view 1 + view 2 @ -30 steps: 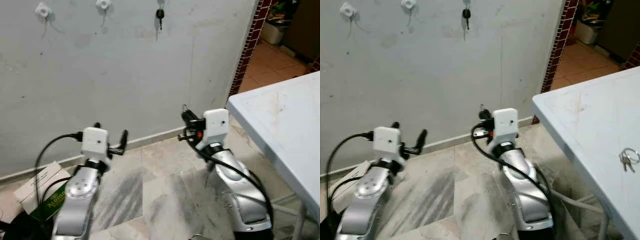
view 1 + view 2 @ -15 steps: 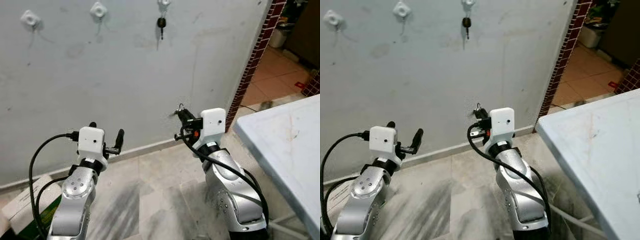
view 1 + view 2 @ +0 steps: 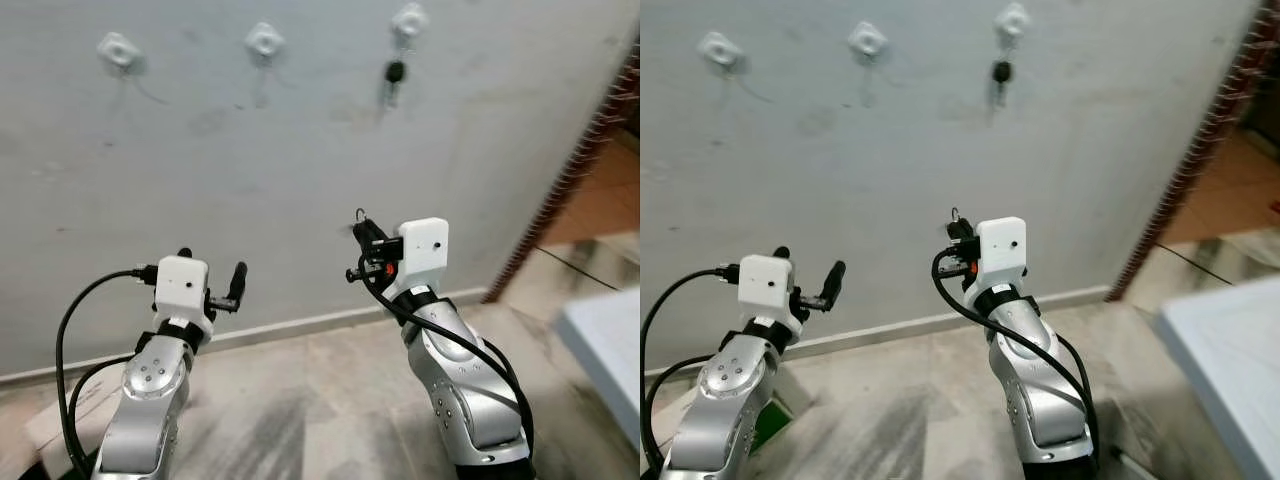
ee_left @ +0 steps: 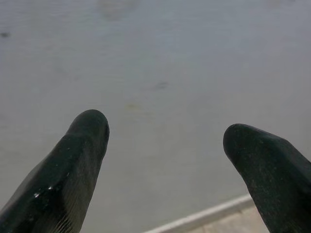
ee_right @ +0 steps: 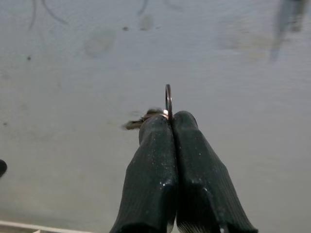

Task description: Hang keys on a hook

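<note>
My right gripper [image 5: 171,119] is pinched tight on a thin metal key ring [image 5: 168,101], facing the grey wall [image 3: 300,180]. Left gripper [image 4: 165,141] sits spread, holding nothing.

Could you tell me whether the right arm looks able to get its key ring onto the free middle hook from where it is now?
Probably not yet. The right gripper, shut on the key ring, is held well below the middle hook on the wall. Nothing stands between them, so the way looks free, but the arm must rise and shift left.
</note>
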### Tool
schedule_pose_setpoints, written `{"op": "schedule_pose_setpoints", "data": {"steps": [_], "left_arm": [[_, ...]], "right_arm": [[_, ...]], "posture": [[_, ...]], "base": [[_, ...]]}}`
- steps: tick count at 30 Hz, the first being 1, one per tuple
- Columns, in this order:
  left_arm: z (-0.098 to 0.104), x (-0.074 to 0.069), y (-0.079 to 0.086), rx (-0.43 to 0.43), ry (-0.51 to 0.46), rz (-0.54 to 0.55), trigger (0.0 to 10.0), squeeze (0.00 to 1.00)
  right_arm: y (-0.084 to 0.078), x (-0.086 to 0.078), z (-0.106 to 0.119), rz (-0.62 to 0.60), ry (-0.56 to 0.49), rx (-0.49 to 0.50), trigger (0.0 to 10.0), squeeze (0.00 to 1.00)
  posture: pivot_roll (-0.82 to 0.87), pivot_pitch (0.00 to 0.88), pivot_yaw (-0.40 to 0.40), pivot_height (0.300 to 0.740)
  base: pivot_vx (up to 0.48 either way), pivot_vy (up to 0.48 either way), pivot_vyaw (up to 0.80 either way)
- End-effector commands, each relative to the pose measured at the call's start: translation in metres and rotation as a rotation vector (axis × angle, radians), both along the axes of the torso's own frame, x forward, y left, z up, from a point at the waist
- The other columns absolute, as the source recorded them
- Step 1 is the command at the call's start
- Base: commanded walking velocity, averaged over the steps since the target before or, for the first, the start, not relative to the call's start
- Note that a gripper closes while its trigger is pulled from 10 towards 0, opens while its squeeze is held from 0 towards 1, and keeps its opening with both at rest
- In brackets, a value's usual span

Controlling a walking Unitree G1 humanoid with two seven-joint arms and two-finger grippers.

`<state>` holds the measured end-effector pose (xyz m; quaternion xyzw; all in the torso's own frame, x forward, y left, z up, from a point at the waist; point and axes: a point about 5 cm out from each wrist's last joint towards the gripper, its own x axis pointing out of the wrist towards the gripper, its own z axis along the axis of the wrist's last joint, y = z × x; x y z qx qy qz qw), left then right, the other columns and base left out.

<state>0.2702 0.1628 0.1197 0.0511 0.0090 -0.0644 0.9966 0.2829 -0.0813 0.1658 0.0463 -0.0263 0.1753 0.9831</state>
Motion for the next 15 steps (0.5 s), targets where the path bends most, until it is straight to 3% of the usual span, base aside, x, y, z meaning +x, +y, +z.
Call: {"op": "schedule_pose_setpoints", "data": {"steps": [1,10,15], "left_arm": [[-0.0005,-0.0003,-0.0031,0.002,0.005,-0.009,10.0,0.00],[-0.0012,0.0003,-0.0034,0.009,0.009,-0.014,10.0,0.00],[-0.0019,0.0010,-0.0043,0.015,0.013,-0.014,10.0,0.00]], "right_arm": [[-0.0042,0.0002,-0.0004,-0.016,-0.002,-0.001,10.0,0.00],[-0.0037,0.0008,-0.0002,-0.016,-0.005,0.001,10.0,0.00],[-0.0045,0.0017,0.0001,-0.019,-0.008,0.000,10.0,0.00]], "posture": [[0.06,0.103,0.062,0.740],[0.06,0.096,0.062,0.740],[0.06,0.095,0.062,0.740]], "base": [[0.277,0.356,0.00],[0.282,0.340,0.00],[0.230,0.000,0.00]]}}
